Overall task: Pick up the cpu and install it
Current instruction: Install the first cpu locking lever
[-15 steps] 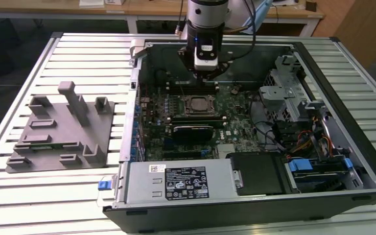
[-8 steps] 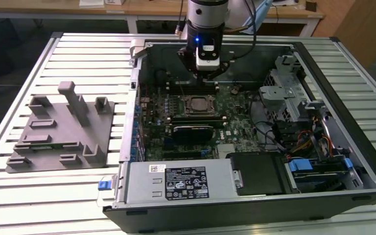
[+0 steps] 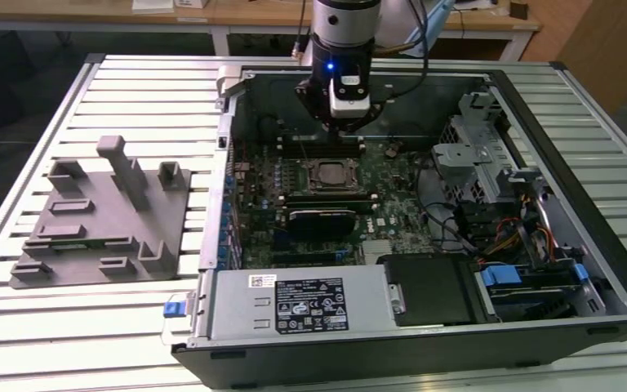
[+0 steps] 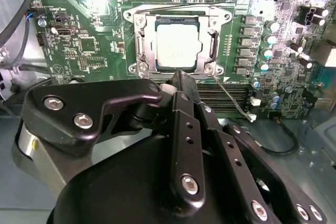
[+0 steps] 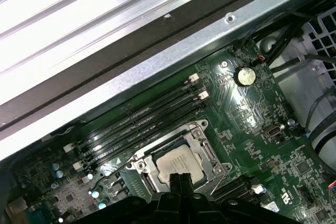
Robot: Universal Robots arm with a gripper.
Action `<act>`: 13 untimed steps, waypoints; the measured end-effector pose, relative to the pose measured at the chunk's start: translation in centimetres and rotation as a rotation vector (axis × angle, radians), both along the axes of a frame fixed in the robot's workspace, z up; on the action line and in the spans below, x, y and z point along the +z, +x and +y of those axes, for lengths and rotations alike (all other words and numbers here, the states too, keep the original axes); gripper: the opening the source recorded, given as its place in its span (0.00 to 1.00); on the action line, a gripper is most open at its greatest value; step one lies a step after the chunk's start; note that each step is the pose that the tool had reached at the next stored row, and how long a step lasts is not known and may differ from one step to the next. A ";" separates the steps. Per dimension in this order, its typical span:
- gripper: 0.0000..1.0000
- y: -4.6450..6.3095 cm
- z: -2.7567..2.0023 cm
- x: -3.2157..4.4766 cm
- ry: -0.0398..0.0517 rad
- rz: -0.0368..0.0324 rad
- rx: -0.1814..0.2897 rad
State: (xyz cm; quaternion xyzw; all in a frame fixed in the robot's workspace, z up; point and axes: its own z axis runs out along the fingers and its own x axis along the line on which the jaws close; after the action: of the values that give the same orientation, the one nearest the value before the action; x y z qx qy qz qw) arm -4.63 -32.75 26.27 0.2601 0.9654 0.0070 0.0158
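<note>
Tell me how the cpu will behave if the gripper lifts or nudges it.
The cpu is a thin flat square with a metal top, so probably stiff and light. Lying flat in the socket frame, it should not roll or tip, and the frame would likely block a sideways push. Its smooth top and slim edges may make it slippery for the gripper.

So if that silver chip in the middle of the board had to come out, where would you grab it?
Probably by its two opposite edges, coming straight down from above. The cpu lies flat and recessed in the socket frame, so only its top and thin rim are reachable. The end effector hovers just beside it.
</note>
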 end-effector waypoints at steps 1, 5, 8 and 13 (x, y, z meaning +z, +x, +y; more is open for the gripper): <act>0.11 0.0 0.00 0.00 0.0000 0.0000 0.005; 0.11 0.0 0.00 0.00 0.0000 0.0000 0.030; 0.11 0.0 0.00 0.00 0.0000 0.0000 0.048; 0.11 0.0 0.00 0.00 0.0000 0.0000 0.076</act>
State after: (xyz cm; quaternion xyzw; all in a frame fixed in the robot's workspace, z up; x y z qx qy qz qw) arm -4.63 -32.75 26.27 0.2233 0.9746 0.0076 0.0156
